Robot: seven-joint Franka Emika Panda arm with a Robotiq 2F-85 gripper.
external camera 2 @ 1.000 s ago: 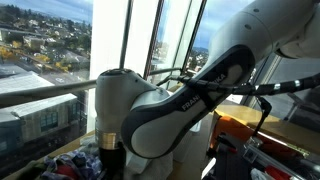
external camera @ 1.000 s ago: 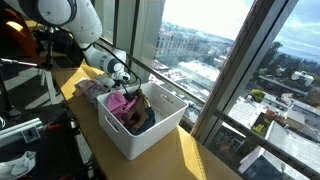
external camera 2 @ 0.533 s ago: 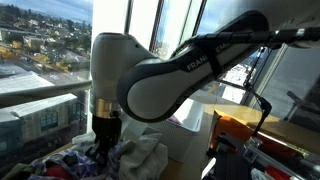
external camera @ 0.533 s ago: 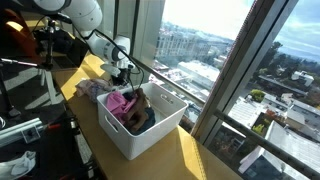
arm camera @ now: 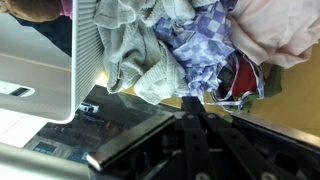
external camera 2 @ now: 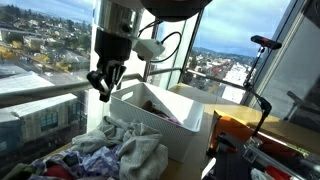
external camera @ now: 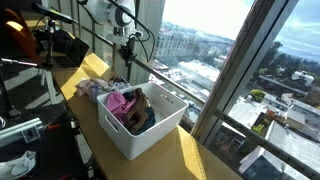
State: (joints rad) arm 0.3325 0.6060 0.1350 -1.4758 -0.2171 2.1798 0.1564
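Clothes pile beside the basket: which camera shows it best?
The wrist view: it looks straight down on the clothes pile, so grey, blue-checked and pink pieces tell apart. In an exterior view the pile lies low in frame beside the white basket; in an exterior view from farther off the pile is small, beyond the basket.

- An exterior view stands high and well back from the white rectangular plastic bin [external camera: 150,138], looking down on its corner, with the tall glass windows [external camera: 200,60] beyond.
- An exterior view sits low and near, by the heap of crumpled mixed cloths [external camera 2: 120,155] beside the bin [external camera 2: 150,128], facing the windows [external camera 2: 60,50].
- The wrist view looks down, close, on that heap [arm camera: 170,50] beside the bin's wall [arm camera: 85,60].
- All three share the bin and the heap.
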